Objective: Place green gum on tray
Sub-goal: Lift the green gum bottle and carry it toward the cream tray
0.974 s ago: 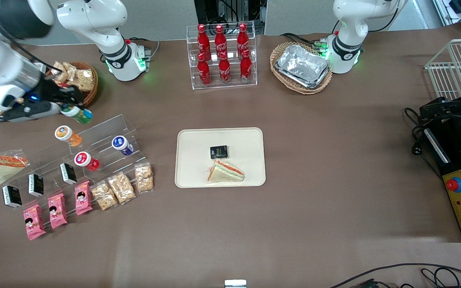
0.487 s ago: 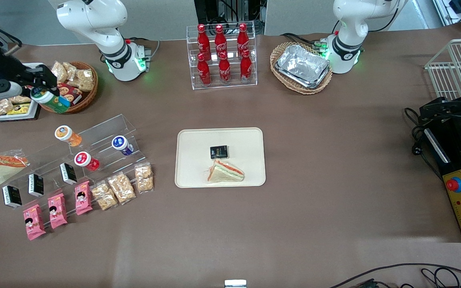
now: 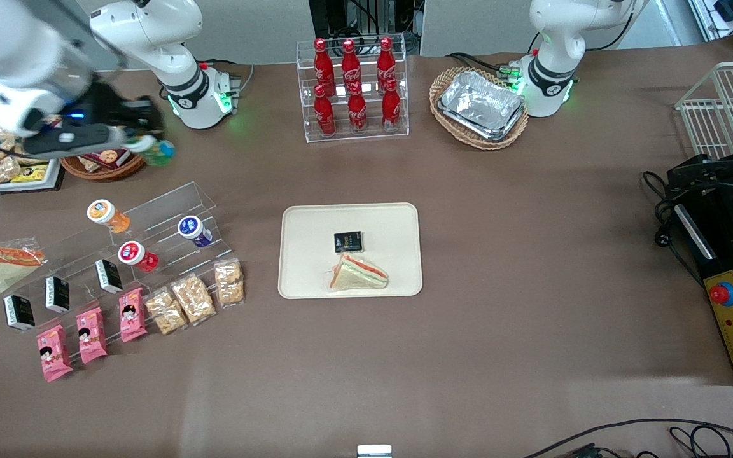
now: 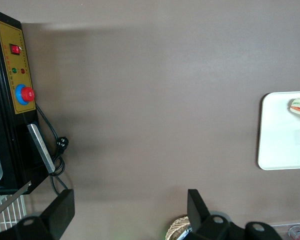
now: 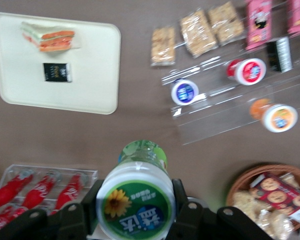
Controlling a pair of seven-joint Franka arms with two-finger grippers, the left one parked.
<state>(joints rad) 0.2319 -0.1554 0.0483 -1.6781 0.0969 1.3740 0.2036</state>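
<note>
Right wrist view: green gum (image 5: 137, 197) clamped between the gripper (image 5: 135, 212) jaws.

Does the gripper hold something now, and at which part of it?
Yes. The gripper holds the green gum by the sides of its white lid end, in the air near the snack basket, not yet over the tray.

Gripper (image 3: 144, 141) w/ green gum (image 3: 158, 151) above table, tray (image 3: 303, 219) nearer camera.

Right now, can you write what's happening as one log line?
phase: carrying | claw: shut on green gum, in the air near the snack basket | tray: holds sandwich, black packet | gum on tray: not yet
</note>
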